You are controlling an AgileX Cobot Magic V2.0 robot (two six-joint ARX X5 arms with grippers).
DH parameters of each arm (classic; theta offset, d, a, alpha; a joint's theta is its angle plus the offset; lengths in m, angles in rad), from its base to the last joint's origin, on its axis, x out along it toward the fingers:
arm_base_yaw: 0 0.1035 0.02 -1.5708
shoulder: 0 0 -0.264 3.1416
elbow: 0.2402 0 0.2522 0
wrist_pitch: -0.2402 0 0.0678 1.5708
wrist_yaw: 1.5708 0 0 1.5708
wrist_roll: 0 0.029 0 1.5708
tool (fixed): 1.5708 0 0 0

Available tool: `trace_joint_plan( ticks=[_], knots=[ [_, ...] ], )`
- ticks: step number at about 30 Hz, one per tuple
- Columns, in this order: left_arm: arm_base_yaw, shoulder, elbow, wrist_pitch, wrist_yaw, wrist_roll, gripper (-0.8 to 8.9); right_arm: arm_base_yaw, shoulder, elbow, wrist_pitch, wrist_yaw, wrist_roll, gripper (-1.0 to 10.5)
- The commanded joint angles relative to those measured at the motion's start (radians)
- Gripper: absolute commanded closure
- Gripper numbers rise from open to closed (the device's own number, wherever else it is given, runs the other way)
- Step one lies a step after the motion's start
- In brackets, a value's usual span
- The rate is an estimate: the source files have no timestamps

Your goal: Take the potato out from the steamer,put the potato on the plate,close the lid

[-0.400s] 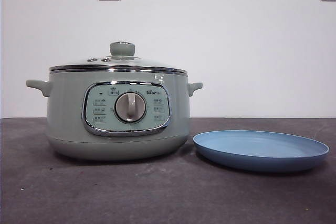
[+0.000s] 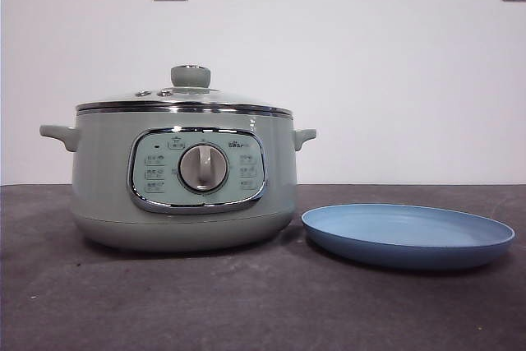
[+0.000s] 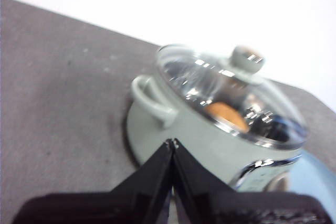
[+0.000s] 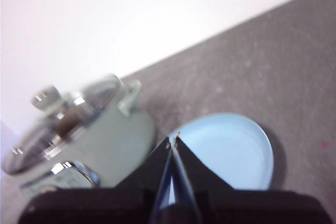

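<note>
The grey table (image 2: 246, 302) carries the steamer (image 2: 182, 178) toward its left side, and against the earlier front view the steamer sits a hair further left. The plate (image 2: 408, 236) lies just beside it on the right, bare and likewise barely shifted. The lid (image 2: 185, 98) rests closed on the steamer. The potato (image 3: 227, 116) shows through the glass, inside the pot. The left gripper (image 3: 172, 142) and right gripper (image 4: 172, 139) hang above the table, each with jaws pressed together on nothing.
</note>
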Motion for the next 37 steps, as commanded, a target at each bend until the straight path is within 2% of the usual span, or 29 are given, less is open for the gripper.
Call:
trace_joint_plan(
  ticks=[1, 3, 6, 9, 14, 18, 23, 28, 30, 32, 33, 34, 35, 36, 37],
  knots=[
    [0.001, 0.053, 0.066, -0.031, 0.04, 0.008, 8.22, 0.002, 0.05, 0.075, -0.03, -0.012, 0.015, 9.6],
    [0.001, 0.099, 0.118, -0.05, 0.08, 0.034, 8.22, 0.002, 0.1, 0.14, -0.069, -0.041, -0.002, 9.6],
    [0.001, 0.177, 0.202, -0.093, 0.146, 0.09, 8.22, 0.003, 0.193, 0.259, -0.166, -0.098, -0.074, 9.6],
    [0.001, 0.257, 0.285, -0.15, 0.214, 0.162, 8.22, 0.003, 0.301, 0.388, -0.294, -0.154, -0.172, 9.6],
    [0.001, 0.379, 0.406, -0.26, 0.332, 0.267, 8.22, 0.003, 0.488, 0.589, -0.54, -0.272, -0.386, 9.6],
    [0.001, 0.444, 0.477, -0.36, 0.407, 0.349, 8.22, 0.011, 0.606, 0.719, -0.708, -0.344, -0.512, 9.6],
    [0.001, 0.499, 0.552, -0.495, 0.436, 0.434, 8.22, 0.044, 0.709, 0.843, -0.866, -0.368, -0.606, 9.6],
    [0.001, 0.503, 0.574, -0.51, 0.427, 0.447, 8.02, 0.056, 0.742, 0.872, -0.876, -0.367, -0.612, 9.4],
    [0.001, 0.503, 0.577, -0.507, 0.428, 0.447, 6.68, 0.056, 0.745, 0.872, -0.876, -0.367, -0.612, 9.3],
    [0.001, 0.503, 0.577, -0.507, 0.426, 0.447, 3.84, 0.056, 0.745, 0.872, -0.875, -0.367, -0.612, 7.6],
    [0.001, 0.503, 0.577, -0.507, 0.426, 0.447, 2.83, 0.056, 0.745, 0.872, -0.875, -0.367, -0.609, 6.4],
    [0.001, 0.503, 0.577, -0.505, 0.426, 0.447, 2.26, 0.056, 0.745, 0.872, -0.875, -0.367, -0.6, 5.1],
    [0.001, 0.503, 0.577, -0.504, 0.426, 0.447, 2.2, 0.056, 0.745, 0.872, -0.875, -0.366, -0.592, 3.8],
    [0.001, 0.503, 0.577, -0.501, 0.427, 0.447, 2.2, 0.056, 0.745, 0.872, -0.874, -0.366, -0.592, 3.1],
    [0.001, 0.503, 0.577, -0.497, 0.427, 0.447, 2.2, 0.056, 0.745, 0.872, -0.875, -0.366, -0.591, 2.9]
  ],
)
